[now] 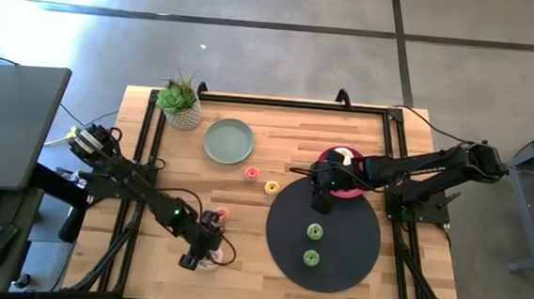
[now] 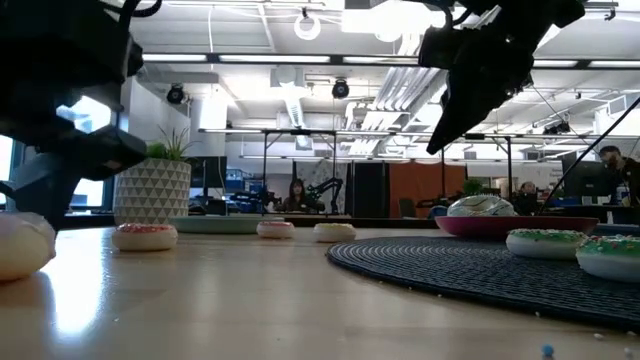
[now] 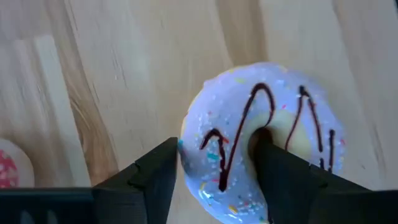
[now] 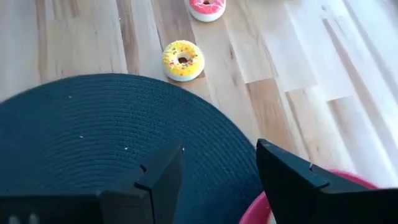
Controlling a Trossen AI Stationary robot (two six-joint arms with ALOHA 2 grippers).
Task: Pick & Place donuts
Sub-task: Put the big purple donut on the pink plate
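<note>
A large white donut [image 3: 267, 118] with dark drizzle and sprinkles lies flat on the wood near the table's near edge, and also shows in the low view [image 2: 20, 245]. My left gripper [image 3: 217, 168] is down on it [image 1: 201, 250]. My right gripper [image 1: 320, 202] hangs open and empty above the far edge of the black mat [image 4: 93, 137]. Two small green donuts [image 1: 314, 231] [image 1: 310, 258] lie on the mat. A white-green donut [image 2: 480, 207] rests on the pink plate [image 1: 345, 185]. The red [image 1: 251, 173], yellow [image 1: 271, 187] and pink [image 1: 220, 214] donuts lie on bare wood. My left gripper is closing on the white donut at one side of its ring [image 3: 211, 149]. One finger [image 3: 273, 168] stands in the hole, the other [image 3: 158, 174] against the outer rim. The fingers come from above, pointing down. The donut lies flat on the table.
A sage-green plate [image 1: 228, 139] and a potted plant [image 1: 181, 101] stand toward the far left of the table. A black frame runs along the table's edges. Bare wood lies between the left gripper and the mat. People show in the room behind the table.
</note>
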